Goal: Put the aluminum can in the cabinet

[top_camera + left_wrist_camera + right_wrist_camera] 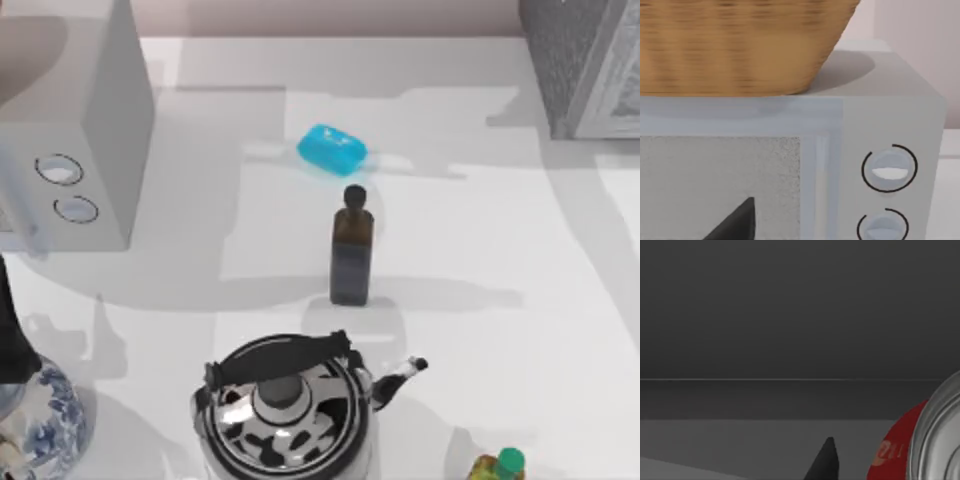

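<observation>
Okay, top view, left to right. The microwave (85,150) is at 10 o'clock, with a wicker basket (740,45) on its roof in the left wrist view. The left gripper (735,225) is parked facing the microwave door, and I can't tell whether it is open or closed. A blue-white vase (50,420) sits at 8 o'clock and the kettle (285,410) at 6. The dark bottle (351,255) stands upright at centre, with a blue soap bar (332,148) at 12 just beyond it. The small yellow bottle (498,468) is at 5 and the cabinet (575,60) at 1–2.

In the right wrist view, the right gripper (825,465) is in a dim grey enclosure, which I judge to be the cabinet's interior. The aluminum can (892,450) is just beside the gripper, low near the grey floor. I can't tell whether the gripper holds it or how wide it is open.

Risks:
- If the can isn't seated flat, letting go could tip it and it could roll toward the opening.
- A crooked pull-out could clip the can or the cabinet frame.

The can's silver end face is turned toward the lens. I judge the long axis runs roughly away from the camera, but upright or lying down is unclear.
</observation>
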`<act>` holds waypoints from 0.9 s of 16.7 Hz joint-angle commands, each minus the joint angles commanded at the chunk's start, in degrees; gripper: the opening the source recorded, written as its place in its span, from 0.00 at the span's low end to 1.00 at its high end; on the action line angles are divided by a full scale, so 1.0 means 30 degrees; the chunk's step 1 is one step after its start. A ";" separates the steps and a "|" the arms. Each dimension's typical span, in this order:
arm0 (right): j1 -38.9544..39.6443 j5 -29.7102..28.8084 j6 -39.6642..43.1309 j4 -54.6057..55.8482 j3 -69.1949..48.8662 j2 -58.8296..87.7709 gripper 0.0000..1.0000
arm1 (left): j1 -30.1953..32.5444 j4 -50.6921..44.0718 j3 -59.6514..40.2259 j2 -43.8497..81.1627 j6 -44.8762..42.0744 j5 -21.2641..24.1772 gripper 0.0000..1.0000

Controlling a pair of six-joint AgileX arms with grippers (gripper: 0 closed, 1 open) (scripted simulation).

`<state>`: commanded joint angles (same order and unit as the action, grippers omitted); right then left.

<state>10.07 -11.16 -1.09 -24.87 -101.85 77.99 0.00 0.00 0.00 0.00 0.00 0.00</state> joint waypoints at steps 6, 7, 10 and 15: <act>-0.0651 0.0295 0.0049 -0.1781 -0.6778 0.5232 0.00 | 0.0000 0.0000 0.0000 0.0000 0.0000 0.0000 1.00; -0.0783 0.0382 0.0048 -0.2150 -0.8452 0.6334 0.00 | 0.0000 0.0000 0.0000 0.0000 0.0000 0.0000 1.00; -0.1139 0.0708 0.0035 -0.3224 -1.3341 0.9567 0.00 | 0.0000 0.0000 0.0000 0.0000 0.0000 0.0000 1.00; -0.1477 0.1254 0.0022 -0.4516 -1.8242 1.3343 0.00 | 0.0000 0.0000 0.0000 0.0000 0.0000 0.0000 1.00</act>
<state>5.64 -7.40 -1.03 -38.42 -156.57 118.02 0.00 0.00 0.00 0.00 0.00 0.00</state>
